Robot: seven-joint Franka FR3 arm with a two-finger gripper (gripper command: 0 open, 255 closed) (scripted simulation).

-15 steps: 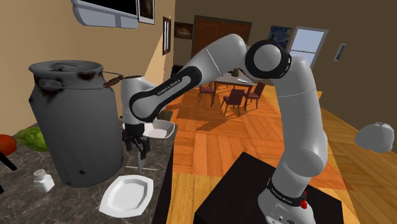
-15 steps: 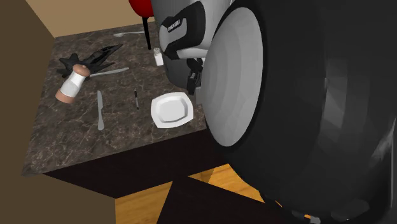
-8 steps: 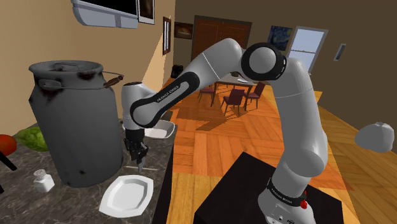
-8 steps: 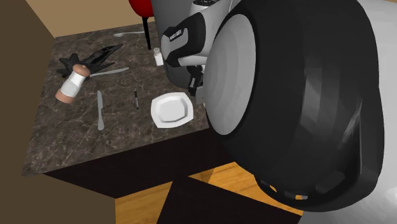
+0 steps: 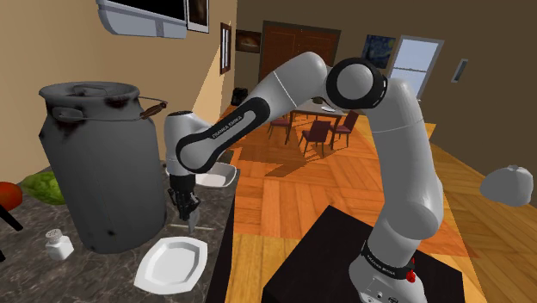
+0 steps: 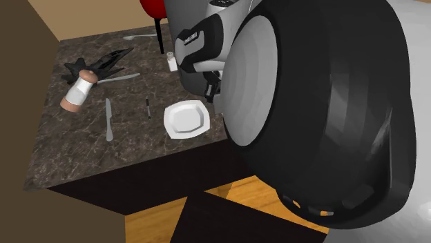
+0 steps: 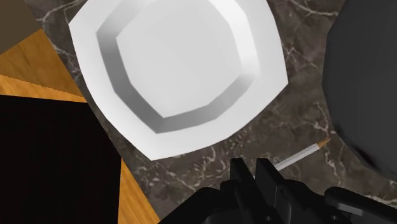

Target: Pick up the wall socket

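One closed tool [image 7: 252, 168] near white plate [image 7: 178, 70]

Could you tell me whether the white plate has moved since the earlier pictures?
No. The white plate lies where it was, against the counter edge.

counter [image 6: 83, 152]: dark marble | on it: white plate [image 6: 186, 118], knife [image 6: 108, 121], shaker [image 6: 170, 63], grey can [image 5: 99, 163]

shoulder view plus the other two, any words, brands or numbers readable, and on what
Forearm's dark band: white lettering, too small to read.
Dark band at the arm's base: white lettering, too small to read.
Grey can, white plate, countertop: no text on them.
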